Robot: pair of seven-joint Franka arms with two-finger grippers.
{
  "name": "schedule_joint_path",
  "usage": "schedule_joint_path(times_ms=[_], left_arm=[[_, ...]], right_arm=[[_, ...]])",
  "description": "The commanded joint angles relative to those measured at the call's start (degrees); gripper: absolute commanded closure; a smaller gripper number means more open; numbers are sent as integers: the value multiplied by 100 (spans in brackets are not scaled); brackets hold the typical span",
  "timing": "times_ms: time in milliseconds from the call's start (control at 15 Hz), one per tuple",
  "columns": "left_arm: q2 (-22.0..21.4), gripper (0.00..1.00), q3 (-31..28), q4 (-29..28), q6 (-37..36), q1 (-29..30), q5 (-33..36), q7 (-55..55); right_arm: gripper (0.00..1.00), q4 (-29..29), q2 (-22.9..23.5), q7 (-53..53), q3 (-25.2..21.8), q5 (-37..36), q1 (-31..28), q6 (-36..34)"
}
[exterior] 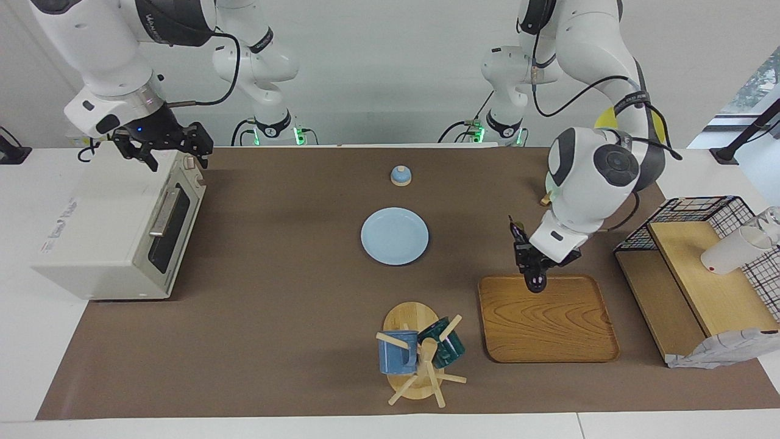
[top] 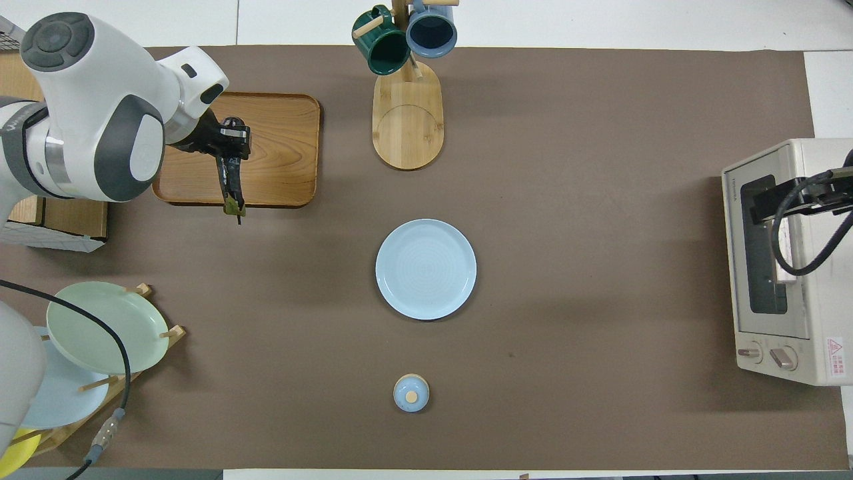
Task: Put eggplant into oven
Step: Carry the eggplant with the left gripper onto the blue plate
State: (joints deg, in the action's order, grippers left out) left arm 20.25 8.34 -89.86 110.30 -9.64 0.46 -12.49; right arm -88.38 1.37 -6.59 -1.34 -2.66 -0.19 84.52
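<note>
The dark purple-black eggplant (exterior: 536,280) hangs in the air, tilted, with my left gripper (exterior: 528,259) shut on its middle. It is over the robots' edge of the wooden tray (exterior: 548,329). From above, the eggplant (top: 231,183) points its stem end off the tray (top: 280,167), under the left gripper (top: 232,150). The cream-white oven (exterior: 116,225) stands at the right arm's end of the table with its dark glass door shut. My right gripper (exterior: 163,149) waits open above the oven's top, and it also shows over the oven (top: 793,267) from above.
A light blue plate (exterior: 394,236) lies mid-table, with a small blue lid (exterior: 400,175) nearer the robots. A mug tree (exterior: 420,353) with two mugs stands beside the tray. A wire basket with wooden shelves (exterior: 701,268) and a plate rack (top: 100,327) fill the left arm's end.
</note>
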Motion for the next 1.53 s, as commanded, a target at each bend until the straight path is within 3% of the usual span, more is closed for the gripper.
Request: schedule_joint_path(times_ms=[0, 266, 332, 399, 465, 532, 665, 798, 1130, 1396, 1462], left_arm=[[-582, 100, -78, -716, 18, -449, -73, -543], [-829, 100, -78, -1120, 158, -1099, -389, -1264], [-882, 100, -78, -1287, 298, -1240, -415, -1291], [-996, 100, -78, -1524, 517, -1433, -433, -1361], [-1093, 100, -78, -1839, 841, -1635, -485, -1518], [-1181, 100, -78, -2216, 1288, -1855, -495, -1685], [-1112, 100, -78, -2641, 2037, -2312, -495, -1984], [-814, 100, -87, -2651, 2389, -2585, -495, -2222], [-277, 100, -95, -2616, 3154, -2797, -495, -2398], [-232, 100, -95, -2616, 3270, -2788, -486, -2329], [-232, 51, -95, -2607, 3261, -2797, -486, -2328]], right_arm=[[0, -109, -102, 44, 20, 108, -60, 39], [0, -258, -155, 0, 20, 117, -60, -6], [13, -363, -216, -9, 20, 108, -60, 38], [54, -408, -243, 0, 20, 117, -69, 47], [86, -504, -260, 17, 20, 117, -69, 65], [100, -627, -339, 0, 11, 108, -78, 160], [100, -846, -392, 52, 2, 99, -209, 485], [100, -1154, -506, 44, -7, 99, -315, 880], [100, -2260, -936, 229, -33, -24, -780, 1601], [100, -2676, -938, 229, -33, -480, -913, 1971], [100, -2711, -928, 255, -33, -481, -913, 2033]])
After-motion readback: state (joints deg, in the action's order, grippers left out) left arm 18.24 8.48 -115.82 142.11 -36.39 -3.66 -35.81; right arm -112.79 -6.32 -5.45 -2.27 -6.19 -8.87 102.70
